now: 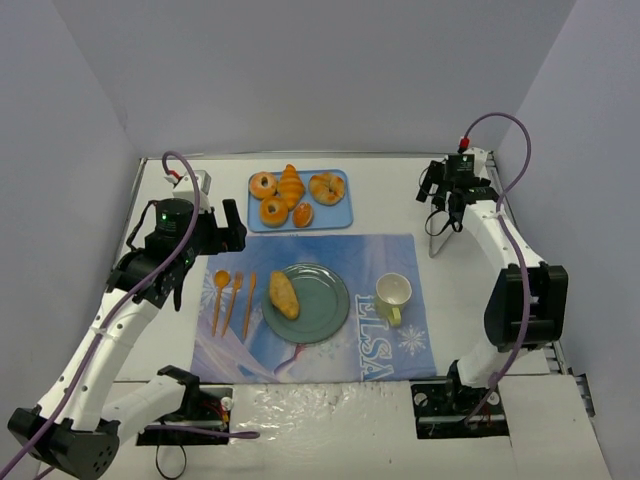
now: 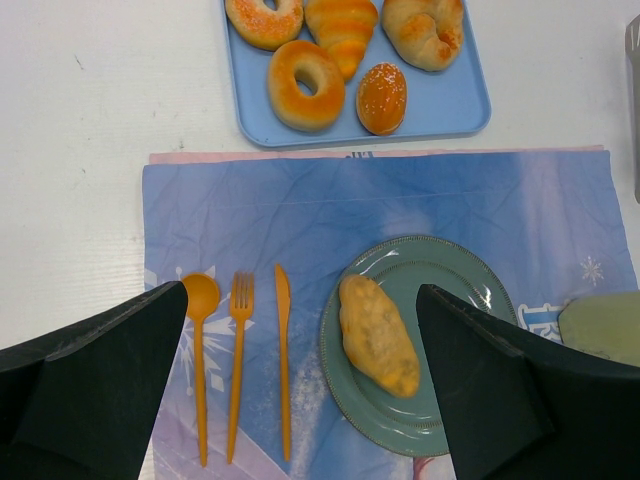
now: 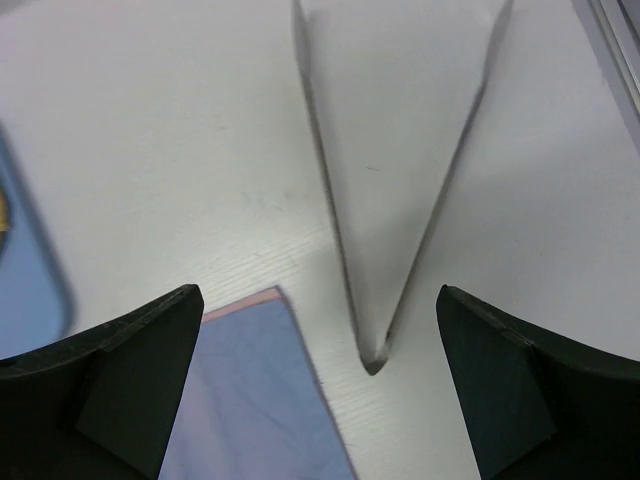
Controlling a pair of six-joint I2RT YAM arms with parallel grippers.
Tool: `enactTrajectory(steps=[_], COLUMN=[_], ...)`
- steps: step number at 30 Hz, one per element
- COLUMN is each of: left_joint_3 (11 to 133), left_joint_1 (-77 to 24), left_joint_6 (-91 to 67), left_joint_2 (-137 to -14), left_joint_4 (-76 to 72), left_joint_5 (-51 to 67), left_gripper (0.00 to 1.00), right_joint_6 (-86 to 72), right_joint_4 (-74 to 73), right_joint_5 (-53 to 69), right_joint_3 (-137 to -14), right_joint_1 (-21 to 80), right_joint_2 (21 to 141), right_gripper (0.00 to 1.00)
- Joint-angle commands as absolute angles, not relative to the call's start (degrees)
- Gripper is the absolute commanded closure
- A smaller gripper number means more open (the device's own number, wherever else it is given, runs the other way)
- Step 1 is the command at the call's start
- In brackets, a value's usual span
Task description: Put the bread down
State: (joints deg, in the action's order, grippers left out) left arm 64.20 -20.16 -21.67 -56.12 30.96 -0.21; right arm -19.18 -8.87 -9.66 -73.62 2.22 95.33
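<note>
Nearest the arm bases lies one blue printed placemat (image 1: 340, 258), and everything laid for the meal sits on it. Toward its left are three orange utensils side by side: one spoon (image 1: 219, 295), one fork (image 1: 234, 297) and one knife (image 1: 248, 292). Just right of them is the single grey-green plate (image 1: 328, 305), and the bread (image 1: 284, 295) lies on the plate's left half, lengthwise and slightly aslant, inside the rim. To the right of the plate, apart from it, stands one pale cup (image 1: 392, 294).

Nothing grips the bread. The left pincer (image 1: 233, 226) hangs above the mat's far left corner with its fingers spread wide and nothing between them. The right pincer (image 1: 443, 212) hangs well off to the right, also released, directly over one pair of metal tongs (image 3: 345, 250) that lies flat on the white surface (image 1: 400, 200) just past the mat's far right corner; the tongs touch neither finger.

As I judge it, the placing itself is done: the roll rests on the plate and the tool is laid down. At most, the arms have yet to draw home.

Farthest back sits one light blue tray (image 1: 338, 214) holding five pastries: two ring-shaped ones (image 1: 263, 185) (image 1: 273, 211), one ridged croissant (image 1: 291, 186), one knotted roll (image 1: 326, 187) and one small oval sugared bun (image 1: 302, 215).
</note>
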Motion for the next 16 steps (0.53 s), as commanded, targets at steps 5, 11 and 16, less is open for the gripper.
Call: enactTrajectory(steps=[5, 11, 16], left_joint_3=[65.4, 65.4, 65.4], left_joint_1=[-19.7, -19.7, -19.6], left_joint_6=[-21.4, -21.4, -21.4], left_joint_2=[-56.0, -55.9, -56.2], left_joint_4=[28.0, 28.0, 28.0], left_joint_5=[-0.5, -0.4, -0.3], left_gripper=[0.03, 0.03, 0.03], right_joint_6=[-19.3, -20.0, -19.8], right_joint_4=[-5.0, -0.4, 2.9], right_joint_5=[-3.4, 3.5, 4.8], right_joint_3=[-70.0, -64.3, -62.0], right_joint_1=[13.4, 16.9, 17.2], right_joint_2=[80.0, 71.0, 68.0], right_gripper=[0.00, 0.00, 0.00])
